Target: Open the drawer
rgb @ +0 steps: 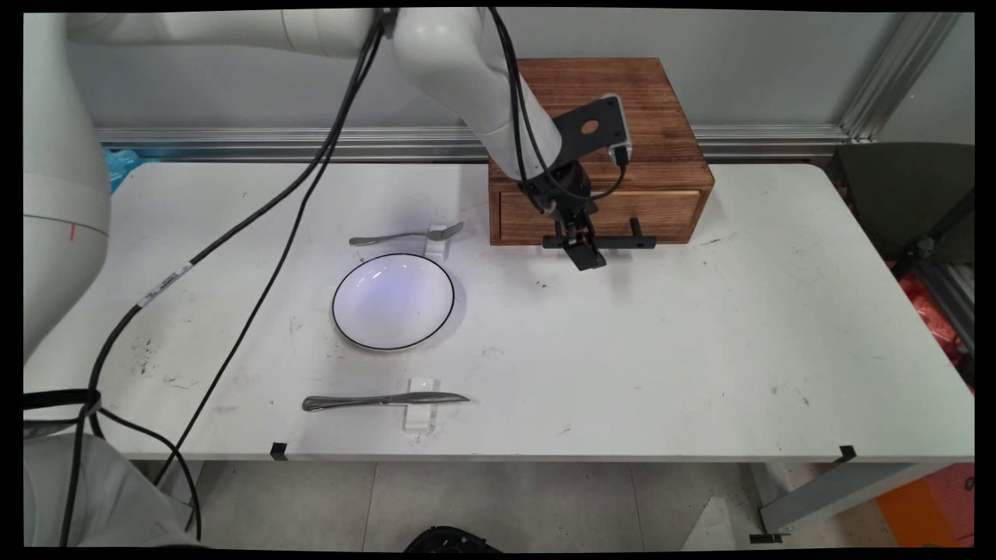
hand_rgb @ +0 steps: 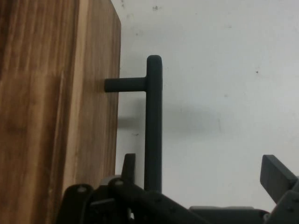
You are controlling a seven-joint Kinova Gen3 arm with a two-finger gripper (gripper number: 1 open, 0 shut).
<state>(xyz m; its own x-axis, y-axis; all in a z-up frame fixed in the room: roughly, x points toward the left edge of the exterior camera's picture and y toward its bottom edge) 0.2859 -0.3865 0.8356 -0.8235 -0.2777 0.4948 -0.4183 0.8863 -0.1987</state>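
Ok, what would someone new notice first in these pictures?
First the gripper at the black handle of the wooden drawer box by the far edge: in the hand view its fingers stand open with the bar between them. Then the white plate left of centre, with a fork beyond it and a knife nearer the camera, each on a small white rest.

I see a wooden drawer box (rgb: 622,140) with a black bar handle (hand_rgb: 153,126) at the back of the white table (rgb: 700,350), plus a black-rimmed white plate (rgb: 393,301) between a fork (rgb: 405,236) and a knife (rgb: 385,400), each propped on a small white block.
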